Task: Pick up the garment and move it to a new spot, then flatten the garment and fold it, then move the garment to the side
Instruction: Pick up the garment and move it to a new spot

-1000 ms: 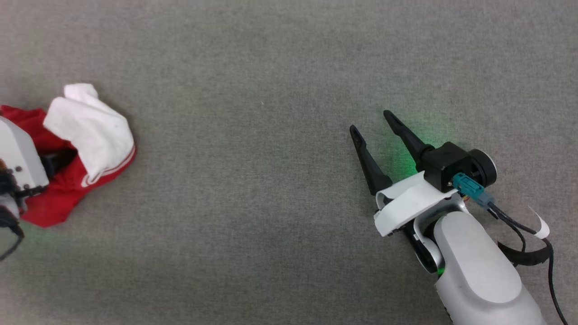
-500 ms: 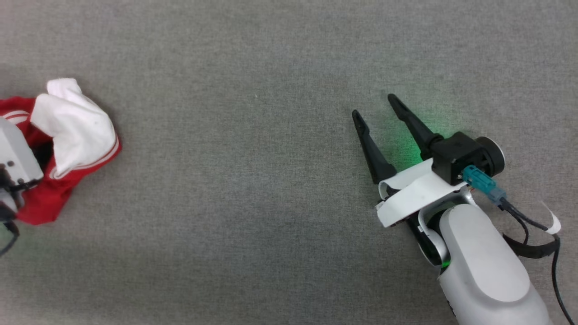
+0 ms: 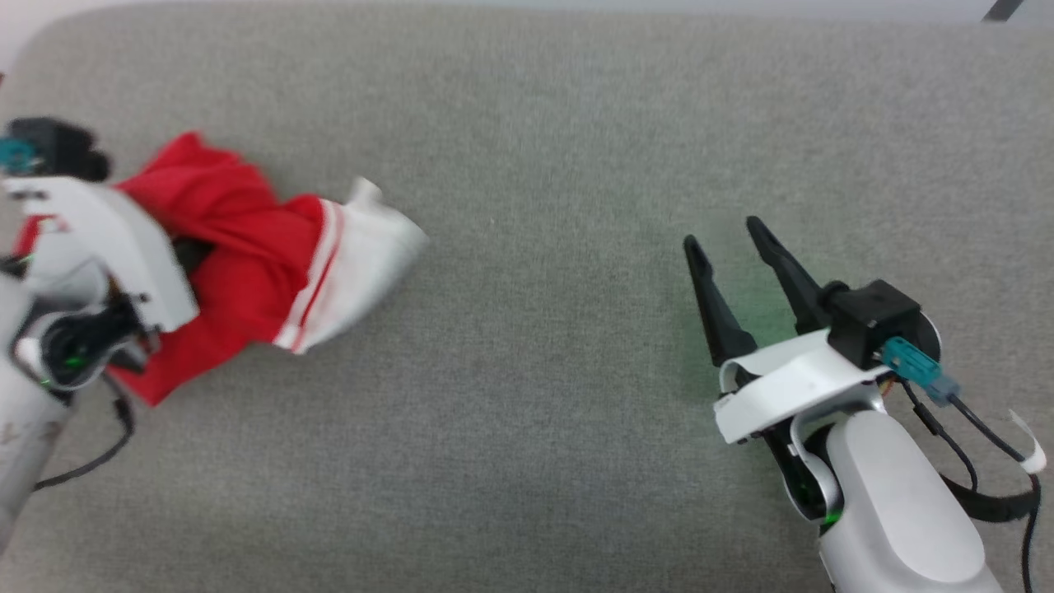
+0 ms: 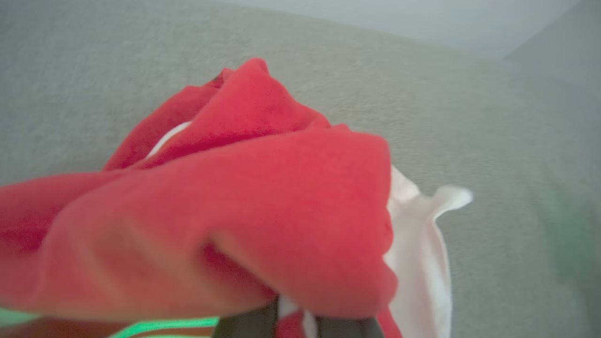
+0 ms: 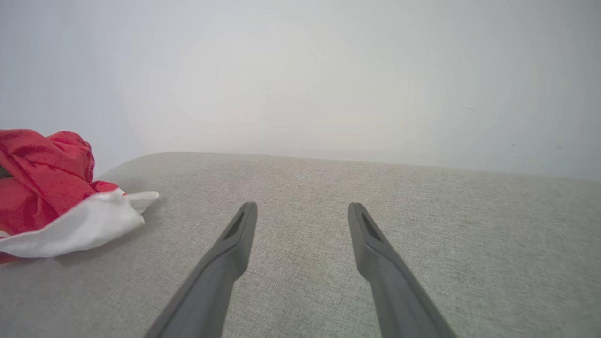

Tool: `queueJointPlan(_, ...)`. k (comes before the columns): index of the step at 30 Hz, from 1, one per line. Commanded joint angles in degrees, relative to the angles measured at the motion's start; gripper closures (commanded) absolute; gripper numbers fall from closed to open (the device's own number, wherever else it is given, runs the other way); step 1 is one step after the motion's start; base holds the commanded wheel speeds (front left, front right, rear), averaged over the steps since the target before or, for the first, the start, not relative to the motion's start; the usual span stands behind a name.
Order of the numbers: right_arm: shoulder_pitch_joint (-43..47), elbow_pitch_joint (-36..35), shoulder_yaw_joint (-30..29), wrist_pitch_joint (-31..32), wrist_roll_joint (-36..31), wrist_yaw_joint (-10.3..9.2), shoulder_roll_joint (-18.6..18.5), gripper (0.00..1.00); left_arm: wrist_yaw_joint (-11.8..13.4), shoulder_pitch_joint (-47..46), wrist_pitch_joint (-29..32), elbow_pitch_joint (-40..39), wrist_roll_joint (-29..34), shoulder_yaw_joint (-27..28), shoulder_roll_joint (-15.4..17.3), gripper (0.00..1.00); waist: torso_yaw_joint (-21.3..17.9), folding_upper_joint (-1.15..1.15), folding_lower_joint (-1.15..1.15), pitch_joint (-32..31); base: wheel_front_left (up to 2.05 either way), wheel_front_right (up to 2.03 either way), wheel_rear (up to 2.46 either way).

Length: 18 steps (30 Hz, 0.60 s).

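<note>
The garment [image 3: 247,263] is a bunched red jersey held up by my left gripper over the left of the grey surface [image 3: 535,165], with a white sleeve and its red stripes trailing to the right. My left arm's white wrist [image 3: 107,239] sits over its left part. In the left wrist view the red cloth [image 4: 263,202] drapes over my left gripper [image 4: 293,324], whose dark fingers are shut on a fold of it. My right gripper [image 3: 725,239] hovers open over bare surface at the right, well apart from the garment [image 5: 42,188], with nothing between its fingers [image 5: 235,244].
The grey surface's far edge [image 3: 527,7] runs along the top of the head view and rounds off at the top left corner. A pale wall [image 5: 300,70] stands beyond it. A black cable [image 3: 963,412] hangs off my right wrist.
The head camera has shifted, bringing the far edge into view. My left gripper has carried the garment toward the middle, closer to the right gripper; the white sleeve now trails right.
</note>
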Motion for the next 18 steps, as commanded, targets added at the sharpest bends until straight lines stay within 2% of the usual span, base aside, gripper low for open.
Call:
queueJointPlan(1,1.14,-0.26,-0.62,-0.37,0.6,0.0,0.03,0.0,0.01,-1.16,-0.63,-1.64,0.32,-0.48,-0.29,1.0,-0.34,0.0,0.0,-2.19,0.0,0.0,0.0)
queueJointPlan(7,3.45,-2.41,-2.95,-0.52,2.63,0.0,-0.02,0.0,0.01,-4.08,-1.12,-9.79,0.75,-3.41,-1.33,1.0,-4.6,0.0,0.0,-3.17,0.0,0.0,0.0)
queueJointPlan(10,5.04,-4.53,-4.8,-0.52,3.88,0.0,0.04,0.0,0.01,-6.06,-0.83,-12.66,1.66,-4.97,-2.96,1.0,-7.46,0.0,0.0,-3.09,0.0,0.0,0.0)
queueJointPlan(18,10.02,-10.64,-10.09,-0.55,8.17,0.0,0.06,0.0,0.34,-11.62,1.46,-14.53,1.63,-7.24,-10.99,1.0,-16.21,0.0,0.0,-1.99,0.0,0.0,0.0)
